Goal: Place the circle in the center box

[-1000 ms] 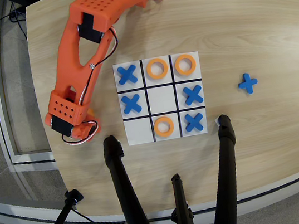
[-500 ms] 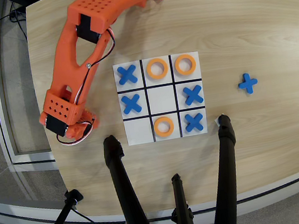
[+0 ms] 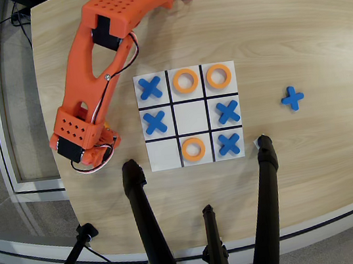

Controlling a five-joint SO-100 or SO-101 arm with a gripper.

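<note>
Reaching down from the top of the overhead view, the orange arm (image 3: 96, 64) is seen over the left part of the wooden table (image 3: 294, 28), and its jaws end (image 3: 96, 150) is placed just left of the white board (image 3: 163, 152). The jaws are hidden under the wrist body, so it cannot be told if they are apart or together, and it cannot be told if something is held.

On the board, three orange circles are counted: one in the top middle cell (image 3: 185, 81), one in the top right cell (image 3: 219, 76), and one in the bottom middle cell (image 3: 193, 149). The center box (image 3: 191, 117) is seen white and bare. Blue X pieces are laid in the top left cell (image 3: 150, 87), the middle left cell (image 3: 154, 122), the middle right cell (image 3: 228, 111) and the bottom right cell (image 3: 229, 144). One more blue cross (image 3: 293, 98) is laid on the table, well apart to the right of the board.

Black tripod legs (image 3: 148, 229) are seen at the lower edge.
</note>
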